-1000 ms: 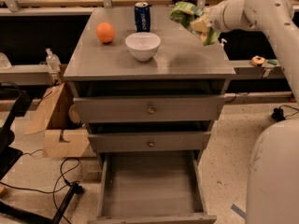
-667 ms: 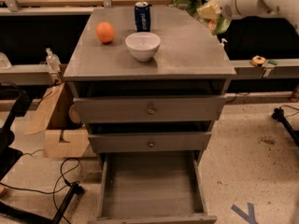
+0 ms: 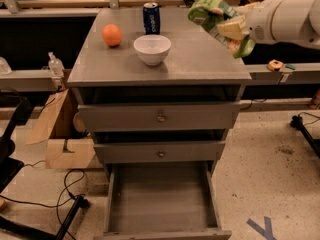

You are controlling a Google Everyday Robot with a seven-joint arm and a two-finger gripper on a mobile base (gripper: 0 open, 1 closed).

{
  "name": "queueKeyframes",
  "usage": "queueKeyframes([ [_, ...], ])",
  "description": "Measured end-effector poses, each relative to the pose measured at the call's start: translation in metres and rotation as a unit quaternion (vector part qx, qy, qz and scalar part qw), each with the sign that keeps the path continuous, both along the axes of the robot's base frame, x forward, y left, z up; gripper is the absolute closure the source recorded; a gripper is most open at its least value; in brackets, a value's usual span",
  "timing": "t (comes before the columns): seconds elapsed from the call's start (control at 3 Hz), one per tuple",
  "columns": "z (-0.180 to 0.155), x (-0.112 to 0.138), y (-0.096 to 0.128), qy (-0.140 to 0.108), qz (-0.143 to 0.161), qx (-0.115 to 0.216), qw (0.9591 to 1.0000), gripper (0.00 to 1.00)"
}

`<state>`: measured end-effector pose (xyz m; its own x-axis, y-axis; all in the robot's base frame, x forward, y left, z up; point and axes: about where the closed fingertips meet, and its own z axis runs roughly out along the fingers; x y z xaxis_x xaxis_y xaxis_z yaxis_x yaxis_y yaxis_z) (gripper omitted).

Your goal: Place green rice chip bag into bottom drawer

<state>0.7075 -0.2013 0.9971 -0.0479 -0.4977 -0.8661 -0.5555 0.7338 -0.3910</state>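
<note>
The green rice chip bag (image 3: 214,18), light green and wrinkly, hangs in my gripper (image 3: 231,30) above the right rear part of the cabinet top (image 3: 200,59). The gripper is shut on the bag; the white arm (image 3: 285,19) reaches in from the right. The bottom drawer (image 3: 162,199) of the grey cabinet is pulled fully open below, its inside bare grey. The two upper drawers (image 3: 160,117) with small knobs are pushed in.
On the cabinet top stand a white bowl (image 3: 152,49), an orange (image 3: 112,35) and a blue can (image 3: 151,18). A cardboard box (image 3: 62,134) and cables lie on the floor at left. A tape measure (image 3: 274,64) rests on the right ledge.
The arm has carried the bag up off the cabinet top and a little towards the front.
</note>
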Motion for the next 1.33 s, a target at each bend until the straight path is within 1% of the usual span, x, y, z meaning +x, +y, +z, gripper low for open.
queueKeyframes([
  [0.33,-0.033,-0.034,-0.001,-0.011,0.026,0.049,0.9984,1.00],
  [0.67,-0.016,-0.050,0.011,-0.039,0.047,0.052,0.9968,1.00],
  [1.0,-0.016,-0.050,0.011,-0.039,0.047,0.051,0.9968,1.00],
  [1.33,-0.026,-0.055,0.014,-0.036,0.055,0.056,0.9962,1.00],
])
